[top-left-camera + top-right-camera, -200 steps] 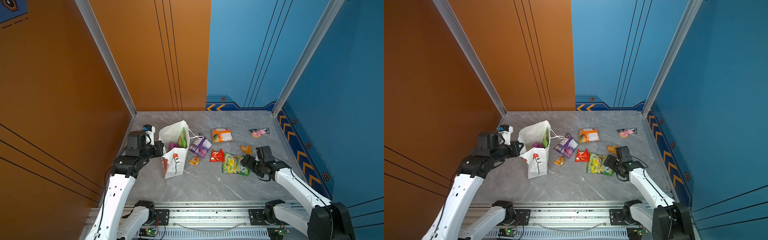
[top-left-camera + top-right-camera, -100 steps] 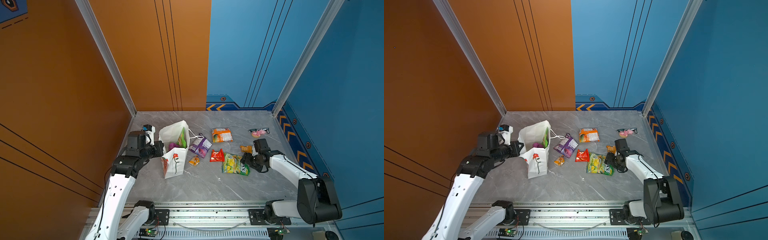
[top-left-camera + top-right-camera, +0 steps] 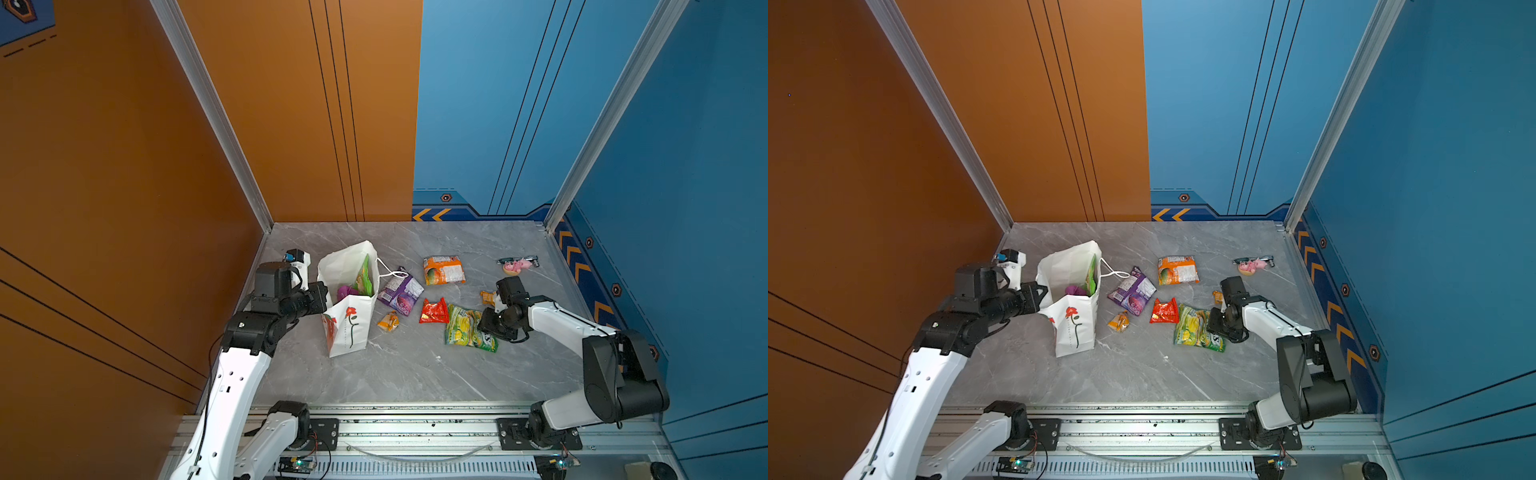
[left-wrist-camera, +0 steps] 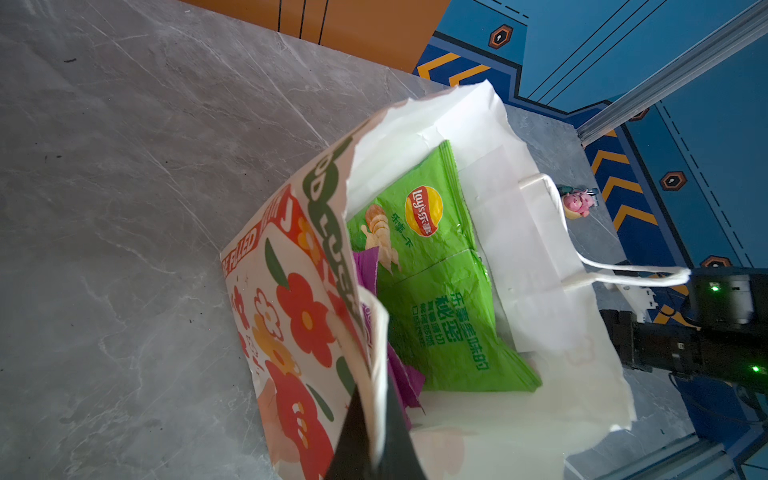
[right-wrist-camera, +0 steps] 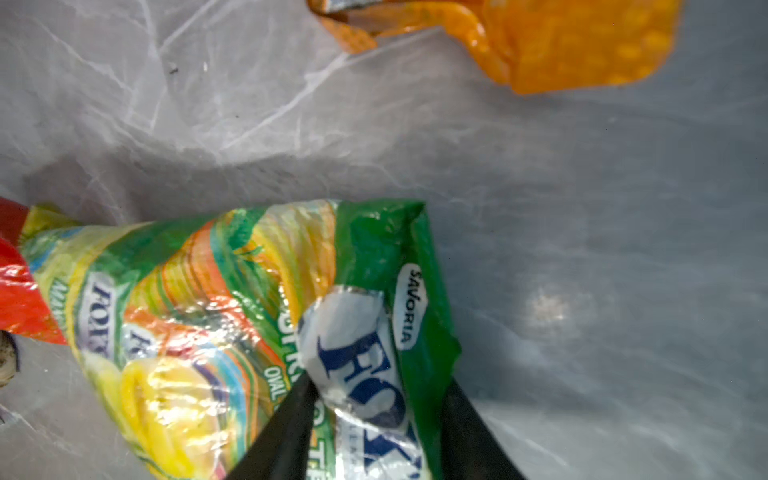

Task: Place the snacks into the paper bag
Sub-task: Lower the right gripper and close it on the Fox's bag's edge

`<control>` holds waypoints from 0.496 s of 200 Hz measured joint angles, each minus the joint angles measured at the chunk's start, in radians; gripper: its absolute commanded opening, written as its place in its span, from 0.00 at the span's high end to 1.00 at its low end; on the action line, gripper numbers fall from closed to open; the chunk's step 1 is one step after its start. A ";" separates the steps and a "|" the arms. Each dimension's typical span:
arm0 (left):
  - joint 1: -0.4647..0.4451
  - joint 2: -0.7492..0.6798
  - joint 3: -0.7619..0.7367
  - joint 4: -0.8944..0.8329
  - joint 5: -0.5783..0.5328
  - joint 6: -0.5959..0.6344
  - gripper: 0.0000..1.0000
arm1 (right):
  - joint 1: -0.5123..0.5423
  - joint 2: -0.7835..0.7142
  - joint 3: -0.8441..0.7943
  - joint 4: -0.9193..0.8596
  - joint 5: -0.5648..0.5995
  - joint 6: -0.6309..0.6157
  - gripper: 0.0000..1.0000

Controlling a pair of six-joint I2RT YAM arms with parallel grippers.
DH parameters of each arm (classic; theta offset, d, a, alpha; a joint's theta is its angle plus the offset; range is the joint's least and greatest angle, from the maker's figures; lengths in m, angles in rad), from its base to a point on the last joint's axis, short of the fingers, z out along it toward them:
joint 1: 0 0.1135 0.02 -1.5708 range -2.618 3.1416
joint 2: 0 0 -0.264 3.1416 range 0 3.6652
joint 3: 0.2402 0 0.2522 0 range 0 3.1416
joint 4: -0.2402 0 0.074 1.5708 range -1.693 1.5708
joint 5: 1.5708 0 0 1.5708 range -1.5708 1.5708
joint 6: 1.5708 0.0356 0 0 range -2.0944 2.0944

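The white paper bag (image 3: 349,328) with the red flower stands open at the left, and my left gripper (image 4: 376,440) is shut on its near rim. A large green packet (image 4: 440,299) and a magenta one (image 4: 399,374) lie inside. The green-yellow packet (image 3: 467,330) lies flat on the table right of centre. My right gripper (image 5: 374,424) is low at its right end, with its jaws pressed on either side of the bunched corner (image 5: 365,353). Loose on the table are a purple packet (image 3: 401,293), an orange one (image 3: 442,270), a small red one (image 3: 433,311) and two tiny orange-yellow ones (image 3: 388,322) (image 3: 487,297).
A small pink toy figurine (image 3: 515,266) lies at the back right near the blue wall. The bag's cord handle (image 3: 390,274) hangs toward the purple packet. Orange and blue walls close in the grey marble table (image 3: 415,374) on three sides.
My right gripper's jaws have closed from wide onto the corner of the green-yellow packet, and the right arm's elbow has swung up and back. The left arm and the bag have not moved.
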 measured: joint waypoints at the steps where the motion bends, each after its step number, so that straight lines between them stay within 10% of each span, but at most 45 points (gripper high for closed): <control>1: 0.000 0.000 0.000 0.000 0.000 0.000 1.00 | 0.000 0.001 0.000 0.000 0.000 -0.003 0.75; 45: 0.000 0.000 0.000 0.000 0.000 0.000 1.00 | 0.008 -0.005 0.003 0.001 -0.005 -0.001 0.97; 99: 0.000 0.000 0.000 0.000 0.000 0.000 1.00 | 0.012 -0.017 0.000 0.001 0.000 0.006 1.00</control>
